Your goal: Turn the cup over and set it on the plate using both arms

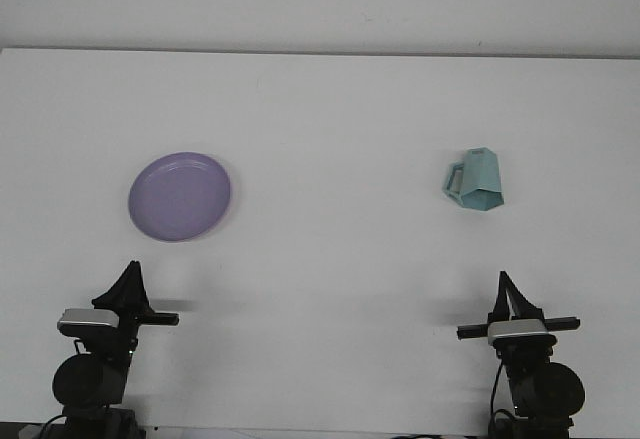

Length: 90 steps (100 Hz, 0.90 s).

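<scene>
A teal faceted cup [476, 182] rests on the white table [330, 109] at the right, lying on its side with its open wide end toward the front, its handle pointing left. At the left lies a round purple plate [180, 196] with nothing on it. My left gripper [130, 277] sits low near the front edge, just below the plate, its fingers drawn to a single point and holding nothing. My right gripper [506, 287] is likewise at the front edge, below the cup and well short of it, fingers together and empty.
The white table runs back to a pale wall. Apart from the plate and the cup, only the two arm bases stand at the front edge.
</scene>
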Tool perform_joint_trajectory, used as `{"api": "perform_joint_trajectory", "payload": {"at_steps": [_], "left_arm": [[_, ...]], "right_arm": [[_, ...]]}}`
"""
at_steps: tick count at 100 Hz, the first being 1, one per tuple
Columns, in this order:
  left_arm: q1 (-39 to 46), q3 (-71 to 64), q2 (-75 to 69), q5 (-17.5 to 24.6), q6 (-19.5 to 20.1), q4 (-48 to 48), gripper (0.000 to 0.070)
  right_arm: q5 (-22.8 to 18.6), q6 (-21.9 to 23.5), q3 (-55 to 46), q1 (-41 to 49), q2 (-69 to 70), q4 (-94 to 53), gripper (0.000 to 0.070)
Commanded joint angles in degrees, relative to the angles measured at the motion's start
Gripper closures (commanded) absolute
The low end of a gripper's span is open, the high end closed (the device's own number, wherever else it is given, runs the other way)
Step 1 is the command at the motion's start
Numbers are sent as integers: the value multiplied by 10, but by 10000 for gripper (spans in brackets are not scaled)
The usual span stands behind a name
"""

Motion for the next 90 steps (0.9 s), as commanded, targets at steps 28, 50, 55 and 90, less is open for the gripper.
{"api": "perform_joint_trajectory", "payload": {"at_steps": [28,50,55,90], "left_arm": [[0,-11,0,-2,-106,7,689],[0,-11,0,-2,-103,2,689],[0,-11,0,-2,-99,4,688],[0,-10,0,-2,-99,4,688]], "right_arm": [[-2,259,9,1,0,35,697],[56,254,121,0,71,1,699],[63,239,151,0,109,3,699],[63,77,263,-12,439,126,674]]}}
